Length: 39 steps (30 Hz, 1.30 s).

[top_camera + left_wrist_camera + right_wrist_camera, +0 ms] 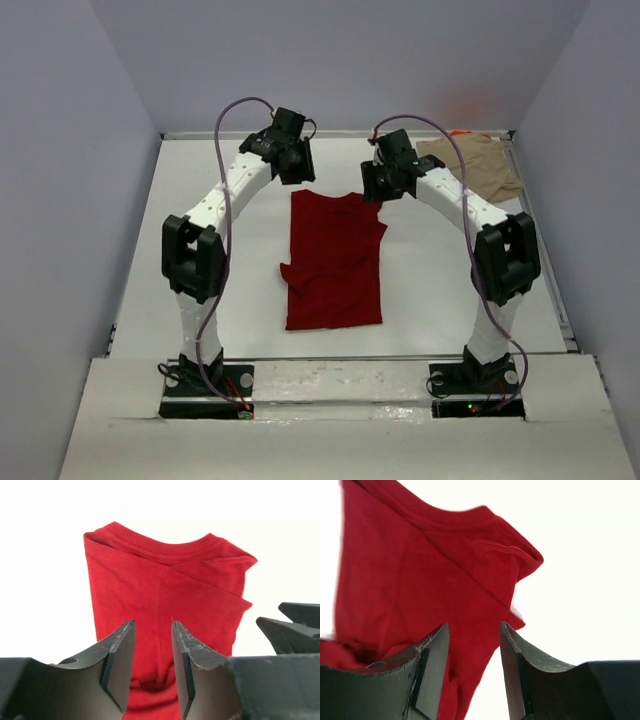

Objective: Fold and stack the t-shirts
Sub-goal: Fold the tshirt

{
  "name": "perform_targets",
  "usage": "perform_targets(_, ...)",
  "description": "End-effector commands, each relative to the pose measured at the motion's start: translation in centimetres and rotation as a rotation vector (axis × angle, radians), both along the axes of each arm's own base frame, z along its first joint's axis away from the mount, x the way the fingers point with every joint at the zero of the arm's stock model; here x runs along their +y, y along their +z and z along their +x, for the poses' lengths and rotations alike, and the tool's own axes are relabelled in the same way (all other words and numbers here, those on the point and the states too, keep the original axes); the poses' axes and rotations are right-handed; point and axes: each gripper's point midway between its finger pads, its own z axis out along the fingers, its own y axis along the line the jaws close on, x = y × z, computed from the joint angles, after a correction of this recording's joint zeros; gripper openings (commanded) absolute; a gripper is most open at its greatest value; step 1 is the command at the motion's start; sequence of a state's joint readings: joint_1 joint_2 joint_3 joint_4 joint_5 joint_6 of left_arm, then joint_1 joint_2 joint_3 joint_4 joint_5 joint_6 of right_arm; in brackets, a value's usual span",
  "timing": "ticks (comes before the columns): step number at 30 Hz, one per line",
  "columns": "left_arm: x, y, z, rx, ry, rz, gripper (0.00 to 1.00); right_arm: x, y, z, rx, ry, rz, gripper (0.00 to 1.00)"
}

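Top view, cloth: the red t-shirt (335, 262) lies mid-table (230, 290) with its sides folded in and one sleeve poking out on the left. The tan t-shirt (480, 165) and the orange fabric (462, 133) are crumpled in the far right corner, well apart from it.
Top view, arms: the left gripper (293, 160) and right gripper (385, 185) hang near the collar end.
Left wrist view: jaws parted, pinching nothing; the collar lies below.
Right wrist view: jaws likewise spread and empty, above the shoulder fold.
Risk: a pinch catching only the top layer would likely undo the fold, and unequal grips would skew it.
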<state>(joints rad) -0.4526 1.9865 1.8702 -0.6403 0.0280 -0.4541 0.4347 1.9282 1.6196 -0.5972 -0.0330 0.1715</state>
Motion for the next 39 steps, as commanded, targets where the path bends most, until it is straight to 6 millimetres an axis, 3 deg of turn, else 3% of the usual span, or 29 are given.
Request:
perform_targets(1,2.4,4.7,-3.7,-0.054,-0.005,0.013,0.45,-1.0,5.9,-2.4,-0.075,-0.032,0.029,0.51)
perform_targets(2,2.1,4.4,-4.5,-0.047,-0.034,-0.027,0.45,-0.5,6.0,-3.9,-0.050,-0.004,0.079,0.51)
perform_targets(3,1.4,5.6,-6.7,-0.044,-0.098,-0.113,0.45,-1.0,5.6,-6.6,-0.022,0.010,0.108,0.51)
perform_targets(4,1.9,2.0,-9.0,0.042,-0.109,-0.126,0.44,-0.7,5.7,-7.8,-0.024,0.018,0.156,0.51)
perform_targets(5,2.2,1.0,-10.3,0.073,-0.114,-0.151,0.43,-0.2,5.6,-9.5,0.001,0.048,0.213,0.51)
perform_targets(6,2.9,-1.2,-13.6,0.151,-0.139,-0.202,0.41,-0.6,5.0,-12.0,0.036,0.046,0.256,0.51)
perform_targets(8,3.1,-2.6,-15.9,0.204,-0.163,-0.284,0.39,0.4,5.2,-14.9,0.087,0.106,0.351,0.52)
perform_targets(9,3.4,-3.7,-18.5,0.271,-0.184,-0.350,0.38,0.1,5.0,-16.6,0.097,0.103,0.385,0.52)
perform_targets(11,2.9,-3.2,-20.6,0.296,-0.237,-0.443,0.38,0.1,5.3,-18.5,0.114,0.119,0.436,0.52)
perform_targets(12,3.3,-4.1,-21.6,0.326,-0.232,-0.453,0.38,0.0,6.0,-19.4,0.108,0.115,0.468,0.52)
perform_targets(15,3.5,-4.6,-23.5,0.364,-0.247,-0.497,0.38,0.3,4.9,-21.9,0.189,0.137,0.521,0.53)
perform_targets(26,3.5,-5.8,-28.9,0.509,-0.279,-0.654,0.38,-0.8,0.9,-26.8,0.325,0.093,0.558,0.54)
perform_targets(30,4.2,-7.3,-31.1,0.576,-0.231,-0.650,0.38,-1.2,-0.4,-28.3,0.368,0.075,0.565,0.54)
perform_targets(35,5.6,-9.3,-32.5,0.636,-0.150,-0.577,0.38,-1.5,-1.4,-28.9,0.397,0.054,0.560,0.54)
perform_targets(39,7.0,-10.5,-32.0,0.650,-0.078,-0.465,0.35,-1.4,-1.1,-28.4,0.397,0.024,0.566,0.54)
